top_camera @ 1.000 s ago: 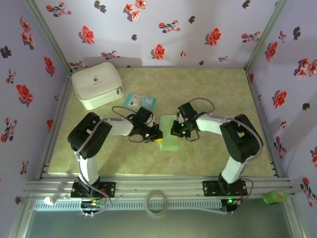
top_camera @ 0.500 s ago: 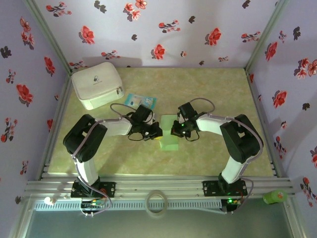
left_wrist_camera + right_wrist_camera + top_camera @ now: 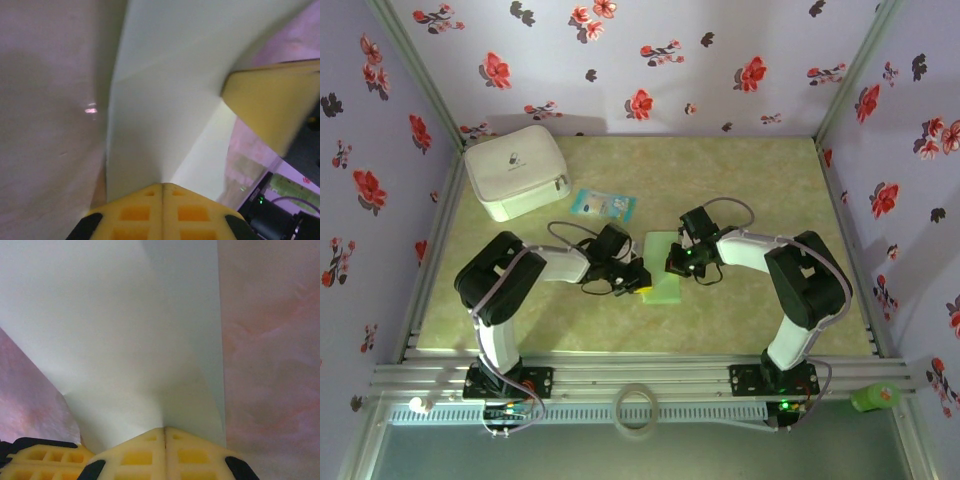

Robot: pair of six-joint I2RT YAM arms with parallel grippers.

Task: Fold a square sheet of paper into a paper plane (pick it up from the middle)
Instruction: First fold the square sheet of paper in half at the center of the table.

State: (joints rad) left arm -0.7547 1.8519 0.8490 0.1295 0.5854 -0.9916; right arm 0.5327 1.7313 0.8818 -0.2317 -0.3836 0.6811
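Observation:
The square sheet of paper (image 3: 662, 291), pale mint green and folded to a narrow rectangle, lies flat mid-table. My left gripper (image 3: 642, 283) is shut with its tips down on the paper's left edge. In the left wrist view the closed yellow tips (image 3: 162, 185) meet the paper (image 3: 165, 90) where a crease runs out ahead. My right gripper (image 3: 673, 266) is shut too and rests on the paper's right part. In the right wrist view its tips (image 3: 164, 429) touch the paper (image 3: 125, 330). The left fingers most likely pinch the thin paper, and the right may hold it too.
A white zipped pouch (image 3: 517, 170) stands at the back left, and a small blue-and-white packet (image 3: 603, 205) lies just behind the left gripper. Flowered walls close in three sides. A tape ring (image 3: 637, 408) and a green object (image 3: 875, 397) sit on the near rail.
My left gripper has slid toward the near side along the paper's left edge, its arm shifting with it. The right gripper and the paper stay where they were.

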